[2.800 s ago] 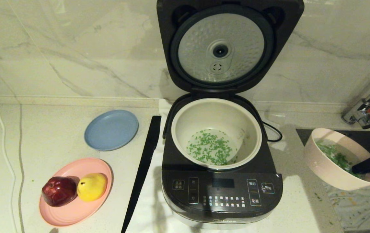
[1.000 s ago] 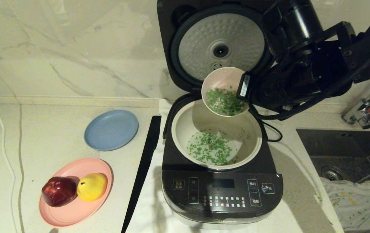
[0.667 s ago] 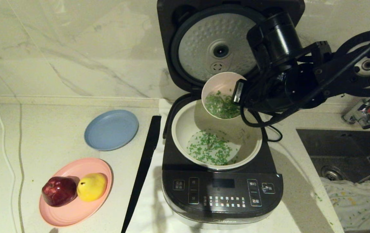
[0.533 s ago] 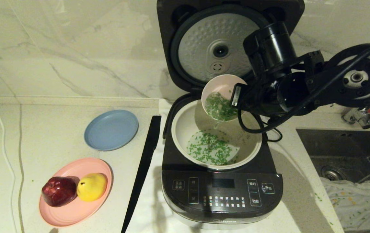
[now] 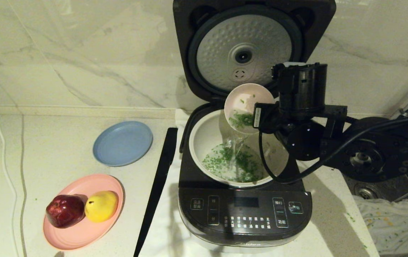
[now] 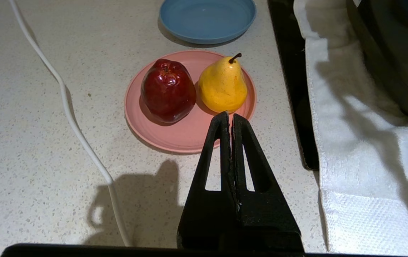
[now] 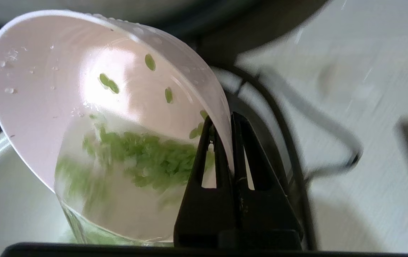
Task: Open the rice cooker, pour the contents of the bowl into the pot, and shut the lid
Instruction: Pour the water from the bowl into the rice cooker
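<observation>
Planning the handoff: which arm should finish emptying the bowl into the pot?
Right. Its end effector grips the rim of the tilted bowl over the pot, contents streaming in. The left end effector sits shut near the pink plate.

The counter [image 5: 57, 150] holds a blue plate [image 5: 123, 143] at ten o'clock, a pink plate [image 5: 82, 232] at eight, the rice cooker [image 5: 245, 217] in the middle on a white towel [image 5: 161, 232].

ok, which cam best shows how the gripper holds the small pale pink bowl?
Right wrist view: the right gripper is shut on the small pale pink bowl, one finger each side of its rim. The head view shows the tilted bowl over the pot, grip hidden by the arm. Left wrist view: no bowl.
</observation>
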